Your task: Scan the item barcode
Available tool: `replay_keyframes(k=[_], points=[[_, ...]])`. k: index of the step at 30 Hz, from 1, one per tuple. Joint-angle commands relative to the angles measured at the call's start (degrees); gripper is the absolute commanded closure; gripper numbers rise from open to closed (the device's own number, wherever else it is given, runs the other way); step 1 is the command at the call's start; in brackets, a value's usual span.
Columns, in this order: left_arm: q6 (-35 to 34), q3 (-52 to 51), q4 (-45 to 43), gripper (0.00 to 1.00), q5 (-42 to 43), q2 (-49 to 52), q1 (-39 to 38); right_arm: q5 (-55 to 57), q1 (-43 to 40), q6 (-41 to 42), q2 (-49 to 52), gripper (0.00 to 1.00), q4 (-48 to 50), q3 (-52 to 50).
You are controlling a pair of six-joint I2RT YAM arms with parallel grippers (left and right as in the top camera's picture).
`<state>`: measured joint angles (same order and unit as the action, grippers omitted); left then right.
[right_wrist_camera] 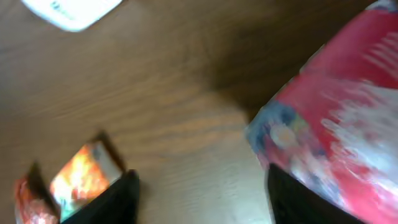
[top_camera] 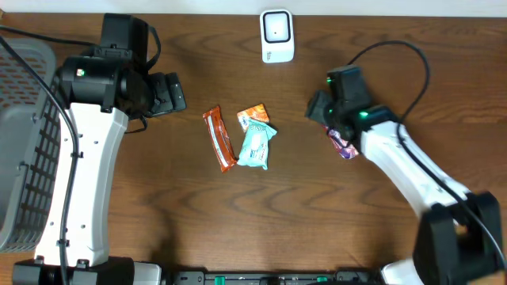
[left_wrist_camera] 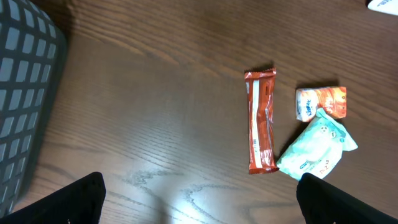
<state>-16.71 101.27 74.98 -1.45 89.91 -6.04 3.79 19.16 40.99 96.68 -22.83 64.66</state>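
On the right side of the table [top_camera: 238,229], the red snack packet [right_wrist_camera: 336,112] lies just beside the right gripper [right_wrist_camera: 199,180], whose jaws stand parted and empty; the left gripper [left_wrist_camera: 199,186], spread wide, is well apart.

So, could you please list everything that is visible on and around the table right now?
scanner: one, white, far edge of the table, centre
snack bar: one, orange-red wrapper, mid-table, leftmost of the cluster
small packet: one, orange and white, right of the bar's far end
soft pack: one, pale teal, touching the small packet's near side
printed packet: one, red and purple, on the table at the right arm
basket: one, grey, left edge
table: one, brown wood
left gripper: one, black, open, left of the bar
right gripper: one, black, open, beside the printed packet
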Motion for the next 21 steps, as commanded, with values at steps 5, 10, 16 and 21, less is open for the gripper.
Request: replay_keyframes(k=[5,10,16,21], points=[[-0.48,-0.11,0.22,0.02,-0.07,0.42,0.2,2.69,2.27,-3.04,9.51,0.47,10.71,0.37],[-0.48,-0.11,0.22,0.02,-0.04,0.42,0.2,2.99,1.29,-5.81,9.03,0.48,12.37,1.29],[-0.48,-0.11,0.22,0.02,-0.04,0.42,0.2,8.68,0.94,-9.35,9.01,0.45,2.25,7.76],[-0.48,-0.11,0.22,0.02,-0.04,0.42,0.2,9.84,-0.44,-7.69,9.01,0.41,-10.27,16.74]])
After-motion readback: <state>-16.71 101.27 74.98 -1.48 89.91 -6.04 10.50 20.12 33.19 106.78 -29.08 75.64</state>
